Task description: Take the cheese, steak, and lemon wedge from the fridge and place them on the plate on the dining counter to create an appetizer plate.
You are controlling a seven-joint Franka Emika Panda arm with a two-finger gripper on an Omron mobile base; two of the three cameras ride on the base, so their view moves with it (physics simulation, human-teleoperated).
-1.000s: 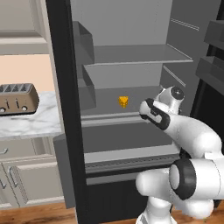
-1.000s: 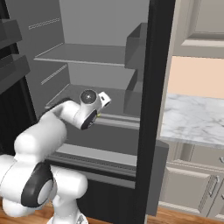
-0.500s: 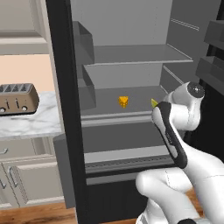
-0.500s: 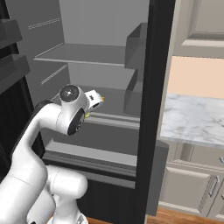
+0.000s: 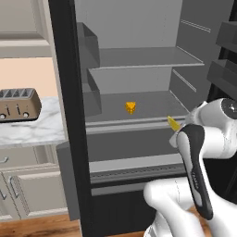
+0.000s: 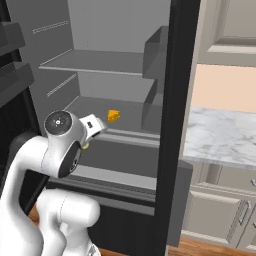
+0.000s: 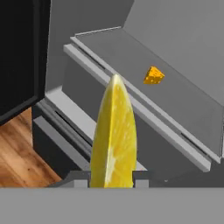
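- Hand view: one lemon wedge point(image 7: 113, 140) stands on edge between the gripper point(image 7: 112, 177) tips; its lower end is cut off at the bottom, and the finger tips show only as small dark stubs on either side, closed against the slice.
- Left base view: the lemon wedge point(image 5: 172, 122) shows as a small yellow point at the end of the white arm, just in front of the middle shelf's edge; the gripper point(image 5: 176, 127) itself is mostly hidden by the hand.
- Right base view: the arm's wrist covers the gripper point(image 6: 89, 142); only a sliver of yellow peeks below it.
- One cheese point(image 5: 131, 107) wedge, orange-yellow, sits alone on the middle shelf of the fridge point(image 5: 69, 115), well back from the front lip; also seen at point(image 6: 113, 116) and point(image 7: 153, 75).
- Fridge: two grey shelves visible, with grey bins on the inside of the open doors; door bins are partly cut off at the frame edge.
- One toaster point(image 5: 18, 104), four slots, on the marble wall counter point(image 5: 32, 127), cut off at the left edge.
- Wooden floor point(image 7: 17, 153) visible below the fridge.
- No legible writing or labels anywhere.
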